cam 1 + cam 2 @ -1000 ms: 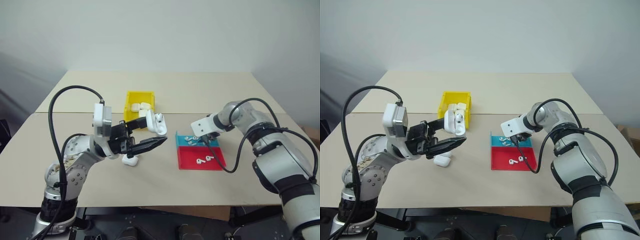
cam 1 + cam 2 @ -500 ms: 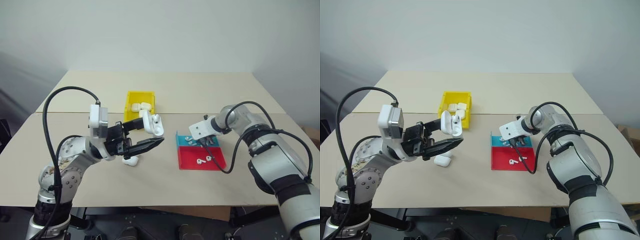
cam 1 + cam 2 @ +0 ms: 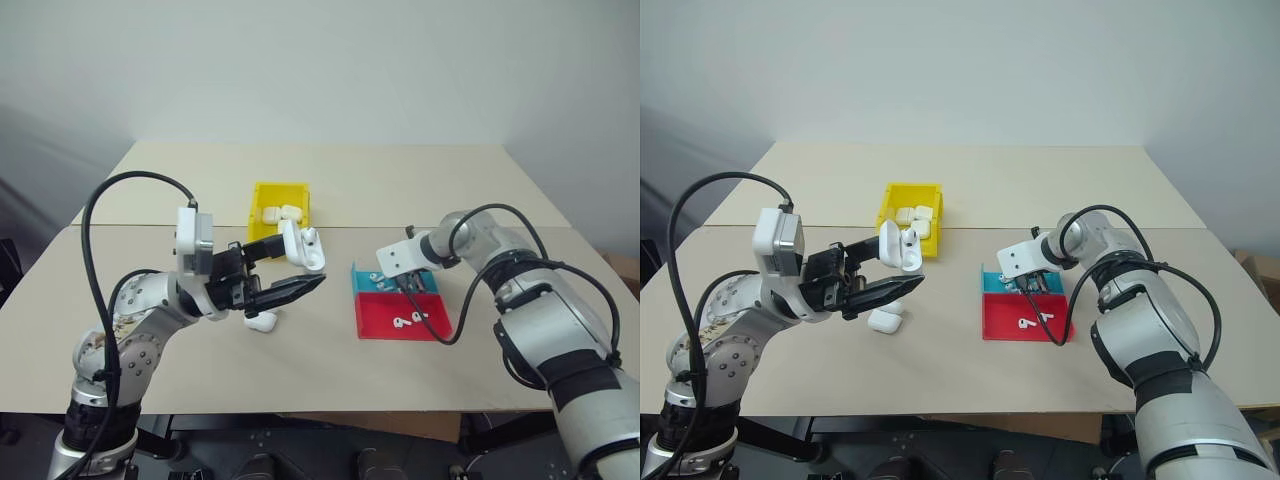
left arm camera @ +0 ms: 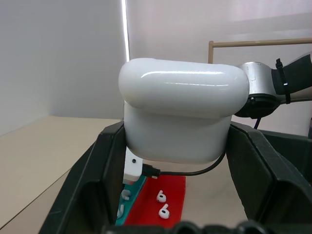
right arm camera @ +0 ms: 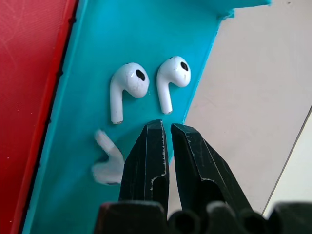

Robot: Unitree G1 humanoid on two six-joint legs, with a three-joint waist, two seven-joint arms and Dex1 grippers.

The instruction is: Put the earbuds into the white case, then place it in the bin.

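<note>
This looks like a robotics lab or test room set up for a sorting exercise. A plain beige table, made of two boards butted together with a seam across it, stands against a bare, pale wall with no decoration, shelves or windows in sight. On the table the items are laid out as test props: a small yellow bin holding several identical white cases, and a shallow teal tray joined to a red tray, each carrying tiny white earbuds. Loose black cables loop openly over the arms, as on experimental equipment. Nothing homely or commercial is in view.
</note>
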